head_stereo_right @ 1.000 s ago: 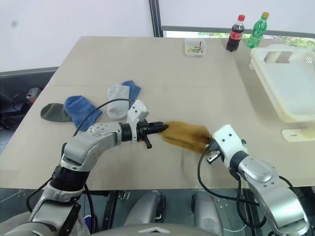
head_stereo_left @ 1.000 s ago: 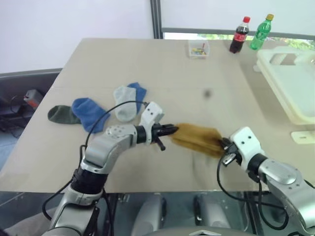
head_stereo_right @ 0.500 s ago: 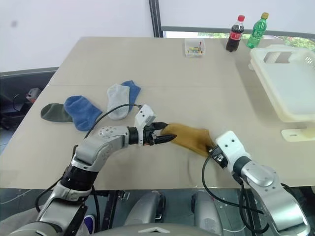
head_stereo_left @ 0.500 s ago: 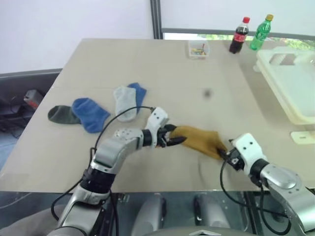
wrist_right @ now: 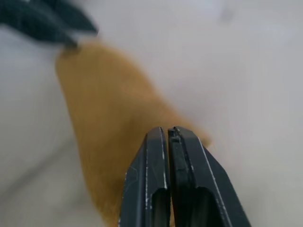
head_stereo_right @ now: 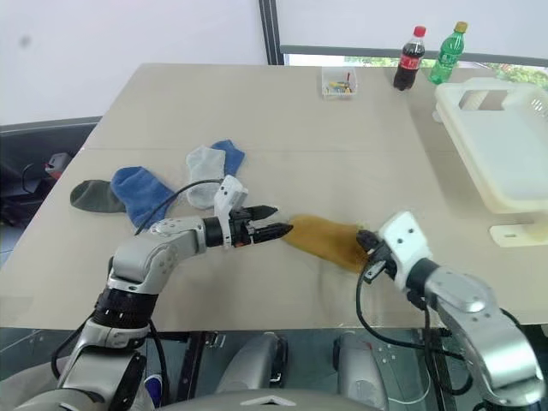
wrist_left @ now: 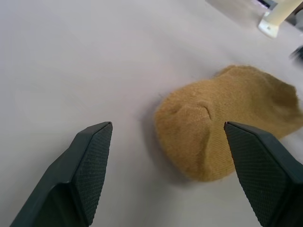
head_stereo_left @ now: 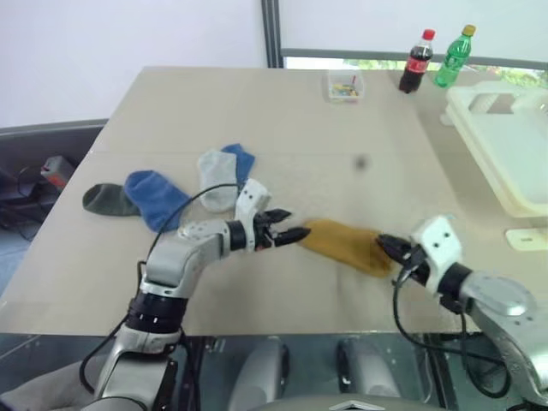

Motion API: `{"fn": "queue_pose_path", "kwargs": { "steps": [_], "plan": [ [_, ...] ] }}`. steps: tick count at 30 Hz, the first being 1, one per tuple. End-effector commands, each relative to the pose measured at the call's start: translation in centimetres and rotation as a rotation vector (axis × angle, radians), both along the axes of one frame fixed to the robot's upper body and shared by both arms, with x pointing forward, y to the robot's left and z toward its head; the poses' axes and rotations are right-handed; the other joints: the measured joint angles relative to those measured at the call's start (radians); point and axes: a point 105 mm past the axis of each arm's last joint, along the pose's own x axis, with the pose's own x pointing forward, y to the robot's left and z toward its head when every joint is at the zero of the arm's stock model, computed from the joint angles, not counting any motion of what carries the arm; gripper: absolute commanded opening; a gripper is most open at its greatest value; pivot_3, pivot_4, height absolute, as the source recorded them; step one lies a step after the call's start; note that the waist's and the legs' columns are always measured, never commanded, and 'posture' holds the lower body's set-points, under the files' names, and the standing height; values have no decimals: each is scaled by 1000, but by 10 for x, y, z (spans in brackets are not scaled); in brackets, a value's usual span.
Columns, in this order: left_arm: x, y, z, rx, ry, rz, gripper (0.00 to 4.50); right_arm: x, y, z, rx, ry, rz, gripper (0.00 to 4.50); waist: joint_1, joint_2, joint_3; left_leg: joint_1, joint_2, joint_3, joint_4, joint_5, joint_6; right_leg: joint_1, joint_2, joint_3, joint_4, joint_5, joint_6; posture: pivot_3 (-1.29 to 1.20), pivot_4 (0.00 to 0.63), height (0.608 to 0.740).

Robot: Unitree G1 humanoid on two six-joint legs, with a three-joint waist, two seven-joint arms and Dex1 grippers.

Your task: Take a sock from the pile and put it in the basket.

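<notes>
A mustard-yellow sock (head_stereo_left: 346, 246) is seen lying flat on the beige counter (head_stereo_left: 282, 128), near its front edge, between the two arms. The left gripper (head_stereo_left: 287, 228) is held just beside the sock's left end, its jaws spread wide; in the left wrist view the two black fingers (wrist_left: 90, 161) are seen well apart with the sock (wrist_left: 227, 118) lying ahead of them, untouched. The right gripper (head_stereo_left: 387, 247) is placed at the sock's right end, its jaws pressed together; in the right wrist view the fingertips (wrist_right: 168, 137) are seen closed flat against each other over the sock's near edge, and whether any cloth is pinched between them cannot be told.

The rest of the pile is found farther back on the left side of the counter: a dark green sock (head_stereo_left: 106, 199) at the left edge, a blue sock (head_stereo_left: 156, 196) touching it, and a light grey sock (head_stereo_left: 217, 180) overlapping a second blue sock (head_stereo_left: 241, 159). The cream-white basket (head_stereo_left: 505, 150) is set at the counter's right edge, well apart from the mustard sock. At the far edge a small clear box (head_stereo_left: 345, 85), a cola bottle (head_stereo_left: 417, 60) and a green bottle (head_stereo_left: 454, 55) are seen.
</notes>
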Motion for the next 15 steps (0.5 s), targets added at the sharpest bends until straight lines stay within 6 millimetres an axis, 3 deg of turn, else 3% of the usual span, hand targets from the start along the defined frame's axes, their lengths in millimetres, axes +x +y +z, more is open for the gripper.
{"fn": "queue_pose_path", "kwargs": {
  "steps": [1, 7, 15],
  "plan": [
    [-1, -4, -11, 72, 58, -24, 4026, 2, -3, -18, -68, 3, 37, 75, 3, 0, 0, 0, 0, 0, 0, 0, 0, 0, 0, 0, 0, 0, 0, 0, 150, 740],
    [-11, -17, -18, 56, 176, -94, 4026, 3, -11, -30, -113, 22, 45, 75, 1, -1, -4, 3, 0, -1, 0, 0, 0, 2, 0, 0, 0, 0, 0, 0, 150, 740],
    [-24, -47, 6, -117, 344, -232, 4026, 3, -8, -26, -111, 2, 48, 75, 2, -1, -5, 4, 0, -4, 1, 0, 0, 6, 0, -3, -1, 0, 0, 0, 150, 740]
  ]
}}
